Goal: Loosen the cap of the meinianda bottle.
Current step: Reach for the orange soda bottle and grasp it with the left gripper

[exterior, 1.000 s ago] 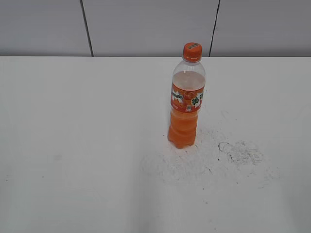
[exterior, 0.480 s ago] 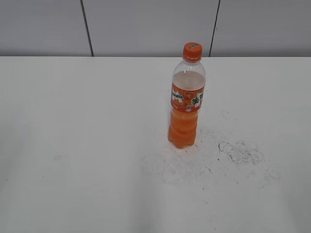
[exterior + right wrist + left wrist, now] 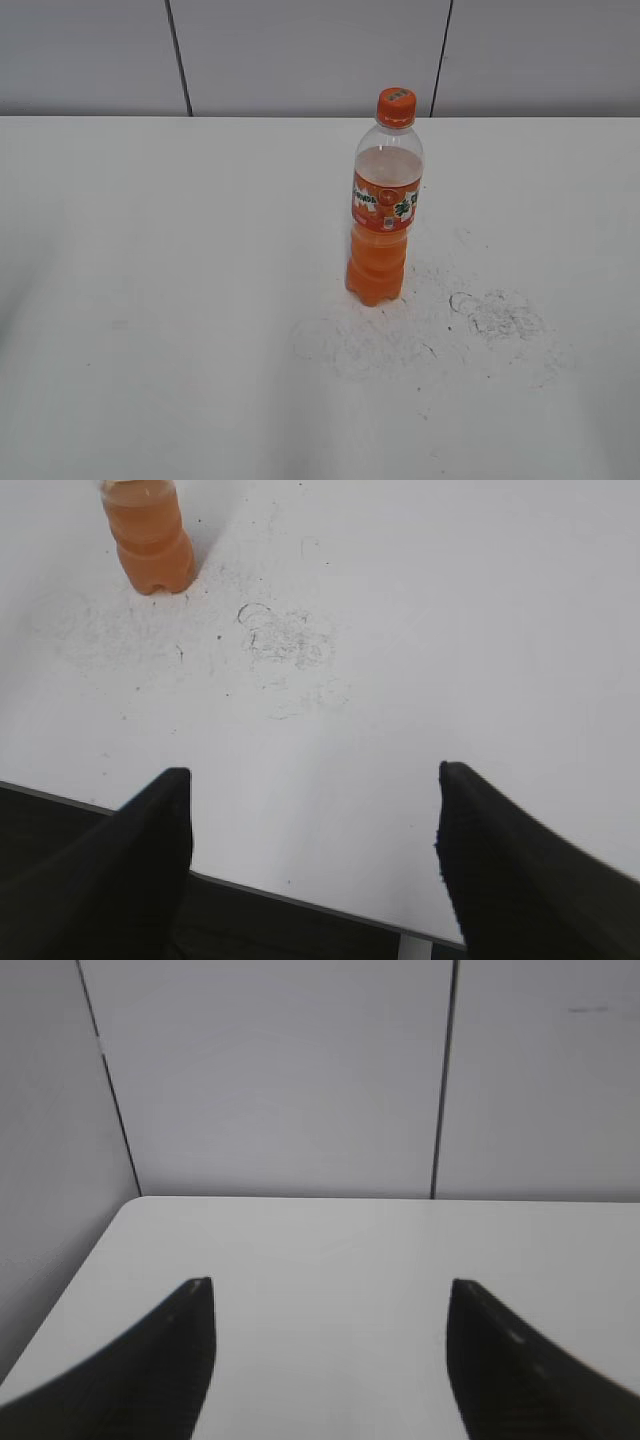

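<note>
The meinianda bottle point(image 3: 383, 215) stands upright on the white table point(image 3: 180, 300), right of the middle, with orange drink and an orange-red label. Its orange cap point(image 3: 395, 106) sits on top. The bottle's lower part also shows at the top left of the right wrist view point(image 3: 148, 535). My left gripper point(image 3: 330, 1285) is open and empty over the table's far left part; the bottle is not in its view. My right gripper point(image 3: 312, 775) is open and empty over the table's near edge, well away from the bottle. Neither gripper shows in the exterior view.
Grey scuff marks point(image 3: 495, 315) cover the table to the right of and in front of the bottle; they also show in the right wrist view point(image 3: 285, 640). A grey panelled wall point(image 3: 300, 55) stands behind the table. The table's front edge point(image 3: 300, 900) is under my right gripper.
</note>
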`<control>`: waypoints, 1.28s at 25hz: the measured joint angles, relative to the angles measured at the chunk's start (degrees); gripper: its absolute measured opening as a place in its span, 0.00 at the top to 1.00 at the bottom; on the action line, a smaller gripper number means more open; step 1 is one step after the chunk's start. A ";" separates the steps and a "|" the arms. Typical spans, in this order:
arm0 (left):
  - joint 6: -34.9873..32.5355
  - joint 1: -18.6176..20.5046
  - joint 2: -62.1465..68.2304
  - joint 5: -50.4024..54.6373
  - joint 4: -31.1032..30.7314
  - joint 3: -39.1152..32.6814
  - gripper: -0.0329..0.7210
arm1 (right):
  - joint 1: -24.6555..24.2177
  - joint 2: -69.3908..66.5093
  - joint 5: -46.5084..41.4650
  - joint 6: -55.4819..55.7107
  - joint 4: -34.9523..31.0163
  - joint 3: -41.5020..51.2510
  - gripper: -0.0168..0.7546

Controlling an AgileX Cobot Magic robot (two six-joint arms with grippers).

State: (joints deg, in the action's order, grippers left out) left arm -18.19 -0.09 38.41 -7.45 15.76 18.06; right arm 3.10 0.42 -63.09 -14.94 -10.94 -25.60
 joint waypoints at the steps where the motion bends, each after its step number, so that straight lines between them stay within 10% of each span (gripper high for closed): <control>1: 0.00 -0.87 1.96 -2.37 0.00 -0.35 0.22 | 0.00 0.00 0.00 0.00 0.00 0.00 0.25; 12: 3.70 -17.17 33.12 -27.32 -6.60 0.01 0.23 | 0.00 0.00 0.00 0.00 0.00 0.00 0.25; 32: 47.20 -18.17 70.75 -42.84 -75.29 23.88 0.26 | 0.00 0.00 0.00 0.00 0.00 0.00 0.25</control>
State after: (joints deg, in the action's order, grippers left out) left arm 29.01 -18.25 109.16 -50.29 -59.52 41.94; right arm 3.10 0.42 -63.09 -14.94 -10.94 -25.60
